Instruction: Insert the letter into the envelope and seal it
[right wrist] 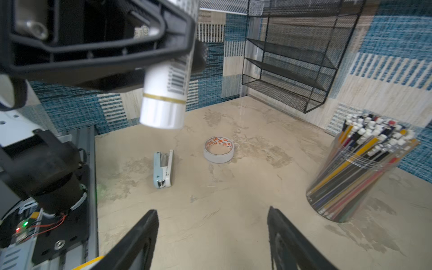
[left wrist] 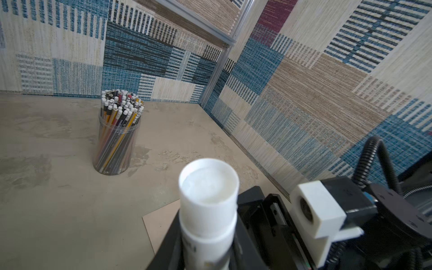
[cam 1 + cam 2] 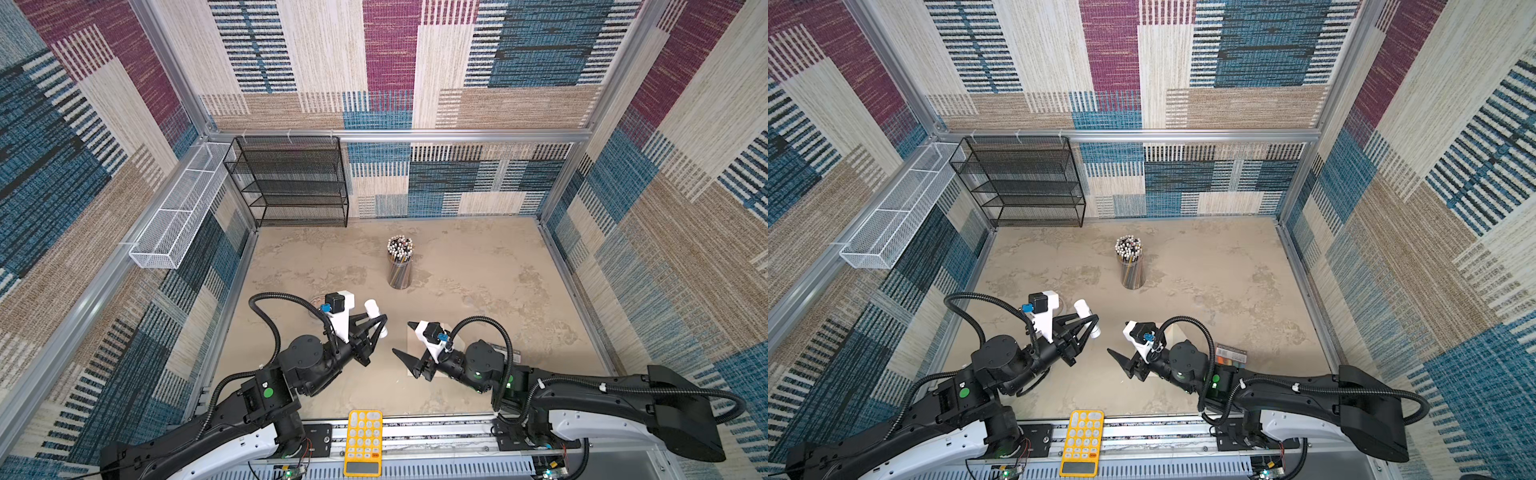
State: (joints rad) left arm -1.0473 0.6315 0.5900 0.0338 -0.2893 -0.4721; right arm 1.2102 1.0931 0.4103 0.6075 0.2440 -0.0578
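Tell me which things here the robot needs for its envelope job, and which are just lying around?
For the job:
envelope
glue stick, held in the left gripper, probably for sealing

Just lying about:
pencil jar
tape roll
stapler
yellow calculator
black mesh shelf

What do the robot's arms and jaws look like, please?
The left arm and right arm are black with white lower shells, green dot stickers and black corrugated cables. Wrist camera mounts are white; the jaws black and pointed.
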